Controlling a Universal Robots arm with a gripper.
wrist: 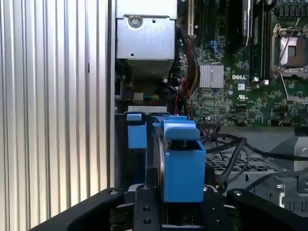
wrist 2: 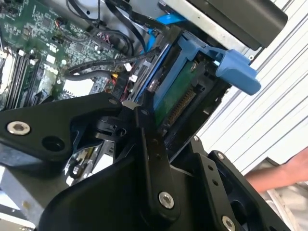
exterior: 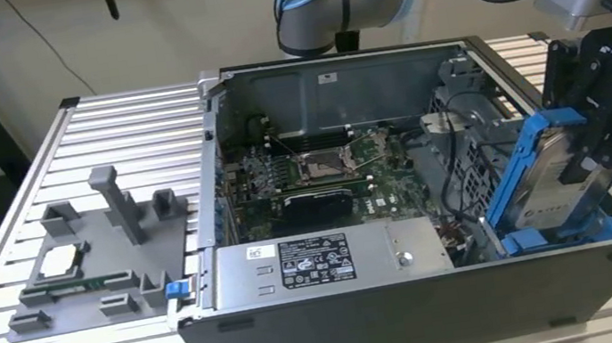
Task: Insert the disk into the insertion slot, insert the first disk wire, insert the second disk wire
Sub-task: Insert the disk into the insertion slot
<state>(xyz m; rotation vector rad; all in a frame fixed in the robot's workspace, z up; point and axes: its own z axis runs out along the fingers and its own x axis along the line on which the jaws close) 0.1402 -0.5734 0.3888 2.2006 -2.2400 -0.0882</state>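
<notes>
Exterior view: disk point(exterior: 558, 188) on end, near-vertical

grey fixture tray point(exterior: 121, 262), apparently holding a chip point(exterior: 60, 260), sits beside the open case point(exterior: 423, 321).

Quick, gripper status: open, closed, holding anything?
The gripper is closed on the disk, holding it nearly upright.
</notes>
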